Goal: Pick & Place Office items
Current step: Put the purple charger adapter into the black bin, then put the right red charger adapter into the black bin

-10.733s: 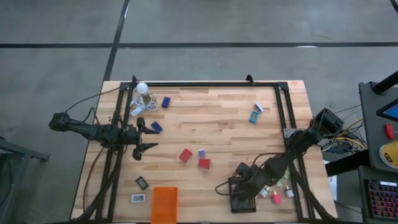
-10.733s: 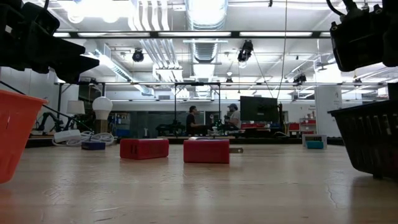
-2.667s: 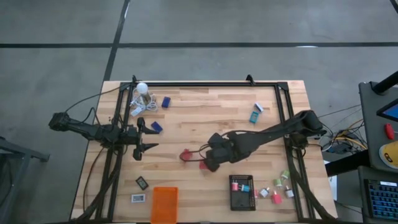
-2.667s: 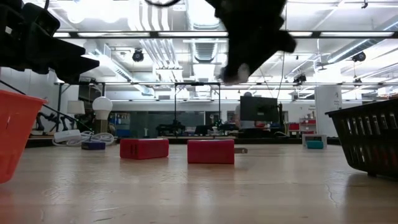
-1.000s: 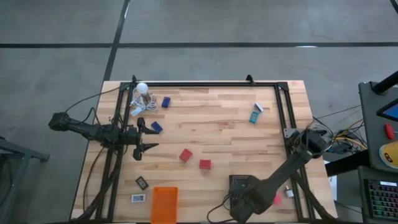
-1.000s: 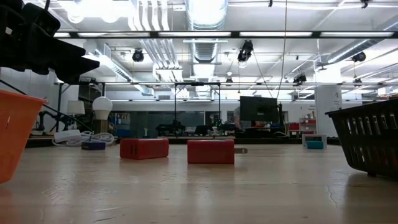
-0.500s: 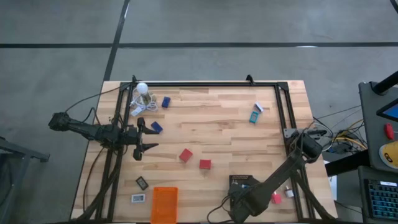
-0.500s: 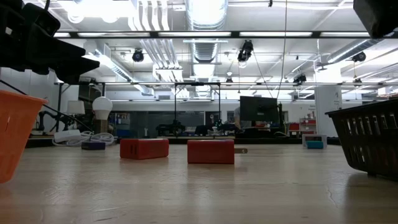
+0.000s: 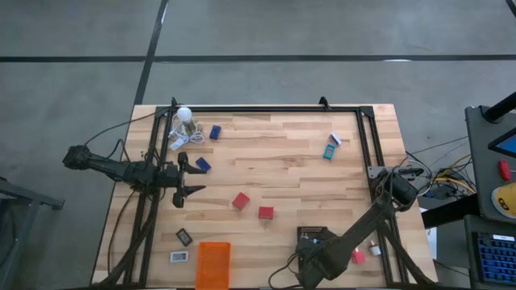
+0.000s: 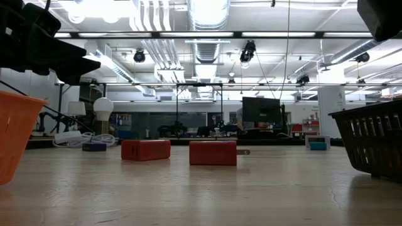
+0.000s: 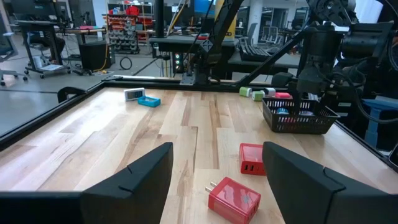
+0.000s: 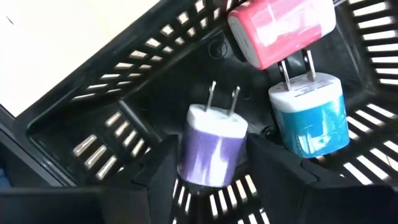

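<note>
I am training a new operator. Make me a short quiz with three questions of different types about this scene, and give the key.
1. True or false: the right gripper is inside the black basket.
2. Which colour of charger lies between the right gripper's fingers? A) purple B) green C) orange
3. Fill in: two ____ chargers lie on the table ahead of the left gripper.

Key:
1. True.
2. A, the purple charger, beside the teal charger and the pink charger.
3. Red: one red charger, another red charger.
</note>
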